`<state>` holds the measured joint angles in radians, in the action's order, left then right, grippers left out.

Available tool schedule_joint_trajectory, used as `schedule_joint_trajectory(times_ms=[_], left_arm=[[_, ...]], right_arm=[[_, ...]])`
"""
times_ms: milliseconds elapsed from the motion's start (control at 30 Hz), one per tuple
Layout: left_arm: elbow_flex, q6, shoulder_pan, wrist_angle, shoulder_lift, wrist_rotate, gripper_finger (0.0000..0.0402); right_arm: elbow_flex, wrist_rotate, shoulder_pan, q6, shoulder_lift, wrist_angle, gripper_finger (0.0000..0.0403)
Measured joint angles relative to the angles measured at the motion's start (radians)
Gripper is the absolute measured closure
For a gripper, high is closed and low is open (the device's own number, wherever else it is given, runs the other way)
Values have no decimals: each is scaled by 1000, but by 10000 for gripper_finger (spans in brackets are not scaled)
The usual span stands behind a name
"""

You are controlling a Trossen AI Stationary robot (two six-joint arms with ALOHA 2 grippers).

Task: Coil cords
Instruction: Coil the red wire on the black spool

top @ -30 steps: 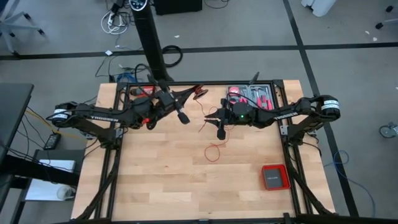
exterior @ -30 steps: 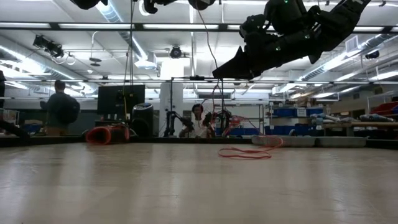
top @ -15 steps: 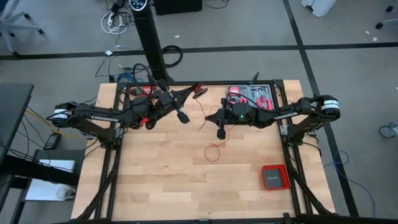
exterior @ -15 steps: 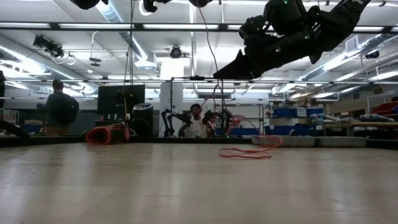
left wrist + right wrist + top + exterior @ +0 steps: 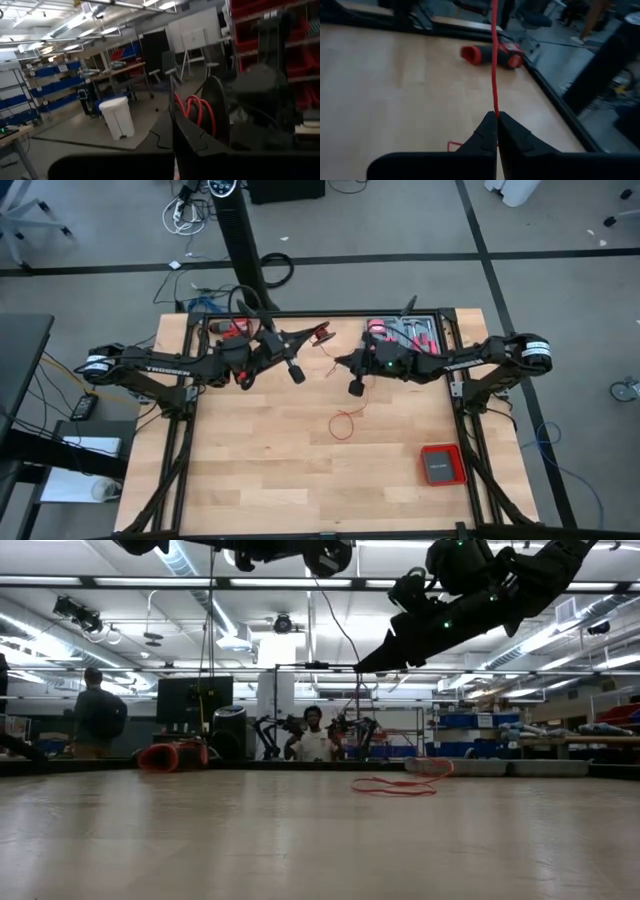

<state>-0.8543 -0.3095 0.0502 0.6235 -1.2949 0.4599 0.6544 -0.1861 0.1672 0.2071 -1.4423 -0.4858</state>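
Note:
A thin red cord runs between my two grippers, both held above the far half of the table. My left gripper (image 5: 313, 332) is shut on the cord's spool, and red loops (image 5: 323, 332) bunch just past its fingertips (image 5: 192, 107). My right gripper (image 5: 338, 361) points toward the table's left and is shut on the cord farther along (image 5: 495, 75). From there the cord drops to a loose loop (image 5: 345, 423) lying on the wood (image 5: 395, 785). In the low view the left gripper (image 5: 330, 558) is higher than the right gripper (image 5: 362, 665). My left gripper pinches the rim of the spool between its two shut fingers, which lie about level and point toward the table's right. The cord runs down from the fingertips, clear of the table. My right gripper pinches a single strand of the cord (image 5: 495, 111) at its fingertips, slanting down from the table's right. The strand runs straight ahead from the fingertips toward my left gripper. The rest hangs slack below, ending in the loop on the table.
A tray of red-handled tools (image 5: 405, 332) stands at the far right. A red box (image 5: 440, 465) sits near the right edge. A red and black object (image 5: 232, 330) lies at the far left (image 5: 490, 55). People (image 5: 98, 710) show in the room beyond.
My right gripper has drawn a little toward the table's right and far edge, and has shut on the cord. My left gripper has come down a little into the low view. The loop on the table has stayed where it was.

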Motion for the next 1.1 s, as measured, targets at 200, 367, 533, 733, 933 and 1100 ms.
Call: schedule_joint_trajectory(times_ms=[200, 367, 533, 733, 933, 1100], left_arm=[[0, -2, 0, -29, 0, 13, 401], [0, -1, 0, -72, 7, 13, 401], [0, -1, 0, -132, 8, 14, 401], [0, -1, 0, -251, 7, 26, 401], [0, -2, 0, -347, 7, 78, 401], [0, -4, 9, -424, 7, 106, 401]], right_arm=[[0, -42, 33, 14, 99, 119, 402], [0, -142, 58, 33, 191, 231, 402], [0, -181, 79, 39, 270, 299, 403], [0, -178, 73, 72, 349, 294, 403], [0, -146, 1, 113, 393, 231, 403], [0, -146, -72, 159, 400, 162, 403]])
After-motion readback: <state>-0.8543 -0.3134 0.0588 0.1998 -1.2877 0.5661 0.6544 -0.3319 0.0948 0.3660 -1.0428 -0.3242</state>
